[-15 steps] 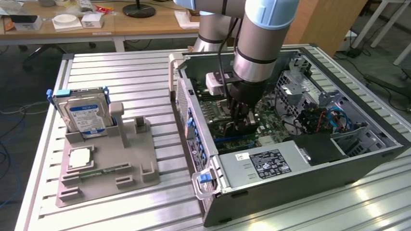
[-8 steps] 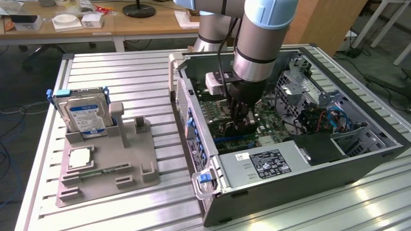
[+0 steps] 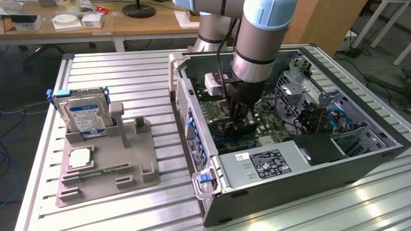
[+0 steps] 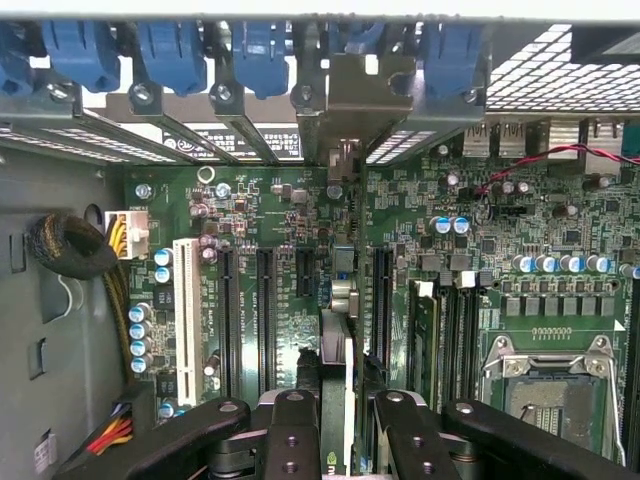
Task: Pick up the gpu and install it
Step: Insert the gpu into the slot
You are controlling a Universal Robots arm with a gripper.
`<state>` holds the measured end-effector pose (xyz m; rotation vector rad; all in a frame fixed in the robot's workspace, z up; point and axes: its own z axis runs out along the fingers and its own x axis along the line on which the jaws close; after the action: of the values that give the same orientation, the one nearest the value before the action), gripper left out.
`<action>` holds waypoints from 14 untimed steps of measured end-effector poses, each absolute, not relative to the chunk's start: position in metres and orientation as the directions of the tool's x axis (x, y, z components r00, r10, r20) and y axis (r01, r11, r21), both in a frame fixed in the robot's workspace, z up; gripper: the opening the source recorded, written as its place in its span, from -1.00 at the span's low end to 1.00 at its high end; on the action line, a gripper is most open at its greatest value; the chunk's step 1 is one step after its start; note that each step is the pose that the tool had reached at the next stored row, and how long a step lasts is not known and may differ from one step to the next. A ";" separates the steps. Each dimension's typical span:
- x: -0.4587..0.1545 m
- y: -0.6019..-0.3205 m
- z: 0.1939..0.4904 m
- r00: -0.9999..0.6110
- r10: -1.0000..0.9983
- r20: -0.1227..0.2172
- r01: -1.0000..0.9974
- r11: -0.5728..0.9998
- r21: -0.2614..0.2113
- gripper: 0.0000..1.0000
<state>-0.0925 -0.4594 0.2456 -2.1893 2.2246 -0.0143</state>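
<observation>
I have the end effector down inside the open computer case, which lies on its side on the slatted table, toward the exterior view's right. In the wrist view its two black fingers are clamped on the gpu, which I see edge-on as a thin upright strip between them, running away toward the row of blue slot latches at the case's rear wall. The card hangs over the green motherboard, in line with the gap between two of the long black expansion slots; I cannot tell whether its lower edge already touches a slot.

I judge the card light and stiff, but fragile: a thin circuit board with exposed components that would not like twisting or side load. Holding it by the long upper edge, pinched across its two flat faces, looks right, as that keeps it vertical and leaves the connector edge free.

On the table's other side, toward the exterior view's left, a grey parts holder carries a hard drive standing upright and a processor chip lying flat.
</observation>
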 end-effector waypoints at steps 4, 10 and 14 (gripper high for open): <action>-0.093 -0.459 0.245 -0.016 -1.000 -0.008 -1.000 0.016 -0.021 -0.48; -0.093 -0.459 0.244 -0.016 -1.000 -0.008 -1.000 0.016 -0.021 -0.48; -0.093 -0.459 0.244 -0.016 -1.000 -0.008 -1.000 0.016 -0.021 -0.48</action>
<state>-0.0926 -0.4594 0.2438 -2.1891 2.2246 -0.0142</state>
